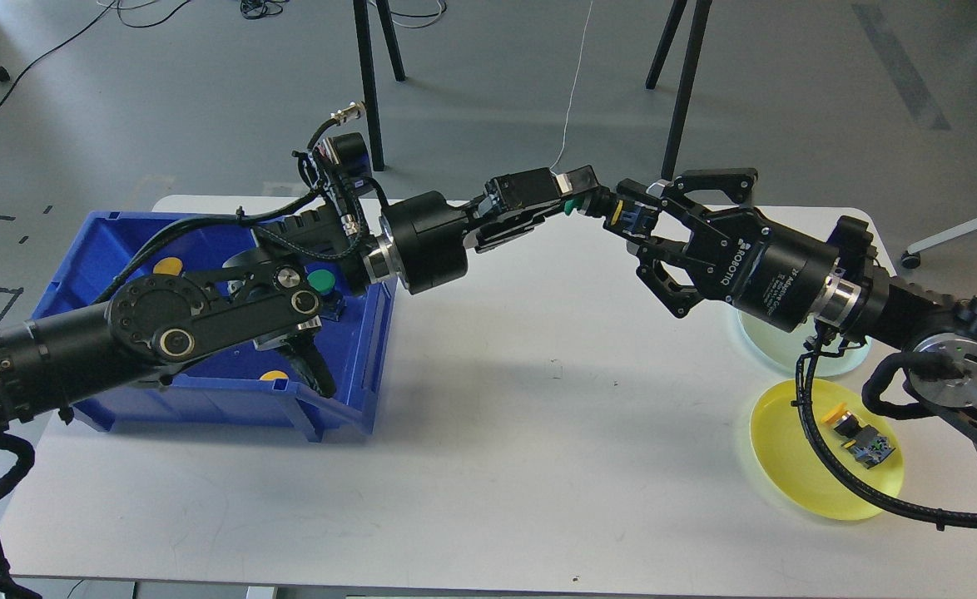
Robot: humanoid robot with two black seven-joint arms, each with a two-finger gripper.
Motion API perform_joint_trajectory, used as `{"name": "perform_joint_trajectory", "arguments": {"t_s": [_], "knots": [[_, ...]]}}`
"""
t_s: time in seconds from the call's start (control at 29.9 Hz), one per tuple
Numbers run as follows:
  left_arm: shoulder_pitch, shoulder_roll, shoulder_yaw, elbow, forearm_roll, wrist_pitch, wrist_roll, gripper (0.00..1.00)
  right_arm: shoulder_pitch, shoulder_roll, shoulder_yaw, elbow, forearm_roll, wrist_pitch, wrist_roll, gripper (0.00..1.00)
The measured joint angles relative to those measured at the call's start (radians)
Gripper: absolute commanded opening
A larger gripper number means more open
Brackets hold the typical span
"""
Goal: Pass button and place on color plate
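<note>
**Button between both grippers above the bench**

Nearest the viewer, on the white bench (472,466), a yellow plate (788,466) lies below and to the right of the right gripper (634,237). A yellow-capped button (859,437) rests on this plate, and a black cable from the right arm crosses the plate's surface. Just beyond it, a pale green plate (767,345) sits directly beneath the right gripper's body, which hides most of it.

On the opposite side, a blue bin (205,391) stands on the bench below the left arm, to the left of the left gripper (567,195). Inside the bin, a green-capped button (319,283) and several yellow-capped buttons show between the arm links.

Farther back, both grippers meet in the air over the middle of the bench. The left gripper is closed narrowly on the green button (570,206); its green cap shows at the fingertips. The button's dark body with a yellow mark extends rightward into the right gripper. The right gripper's fingers are one above and one below the button body; whether they press on it cannot be told.

Beyond the bench, black tripod legs (680,83) stand on the grey floor (788,100).
</note>
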Motion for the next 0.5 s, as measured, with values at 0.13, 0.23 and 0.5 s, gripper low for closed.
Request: {"name": "perform_joint_trajectory", "arguments": {"t_s": [0.13,0.23,0.5], "knots": [[0.001,0.000,0.000,0.000,0.000,0.000,0.000,0.22,-0.001,-0.001,-0.001,0.000,0.000,0.000,0.000,0.01],[0.001,0.000,0.000,-0.001,0.000,0.000,0.000,0.46,-0.003,-0.005,0.000,0.000,0.000,0.000,0.002,0.01],[0.000,0.000,-0.008,-0.003,-0.003,-0.012,0.000,0.59,-0.027,-0.013,0.018,0.001,0.005,0.000,0.005,0.01]]}}
